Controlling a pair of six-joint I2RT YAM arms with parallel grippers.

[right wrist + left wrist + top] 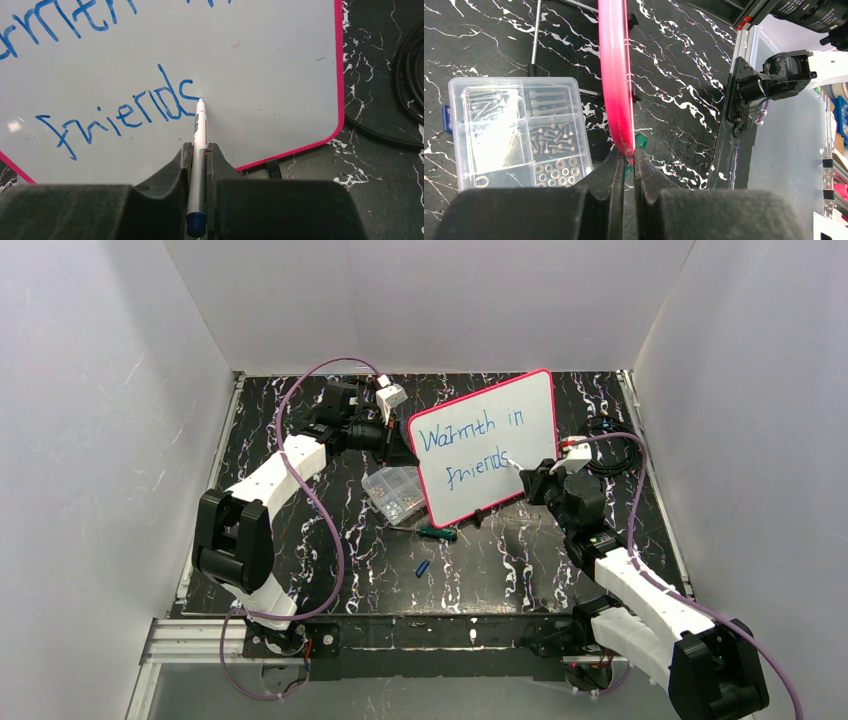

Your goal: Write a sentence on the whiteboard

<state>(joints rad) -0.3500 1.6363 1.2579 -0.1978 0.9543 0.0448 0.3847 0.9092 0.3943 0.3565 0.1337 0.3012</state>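
Whiteboard (470,498), flat and white with a thin pink-red rim and rounded corners, sits toward 12 o'clock on the black marble-patterned table (500,575) in my top view. It is skewed, so its long top edge rises toward 1 o'clock. The blue handwritten sentence (478,472) reads "Warmth in" on the upper line and "friends" on the lower.

My left gripper (628,155) is clenched on the board's pink rim at its 9 o'clock edge. The wrist camera shows the rim edge-on, running straight away from the two black fingers (606,175). I cannot tell whether the board is lifted off the table there.

My right gripper (199,150) comes in from the board's 4 o'clock side, grasping a slim white marker with a blue rear end (200,125). The marker's tip touches the board right at the end of the final "s".

A clear plastic compartment box of screws and washers (392,492) lies just beside the board at its 8 o'clock. A green-handled screwdriver (435,533) lies near the board's lower corner at 6 o'clock. A small blue piece (422,567) lies farther toward me. Black cables (612,455) are coiled at the board's 3 o'clock, beyond the right gripper.
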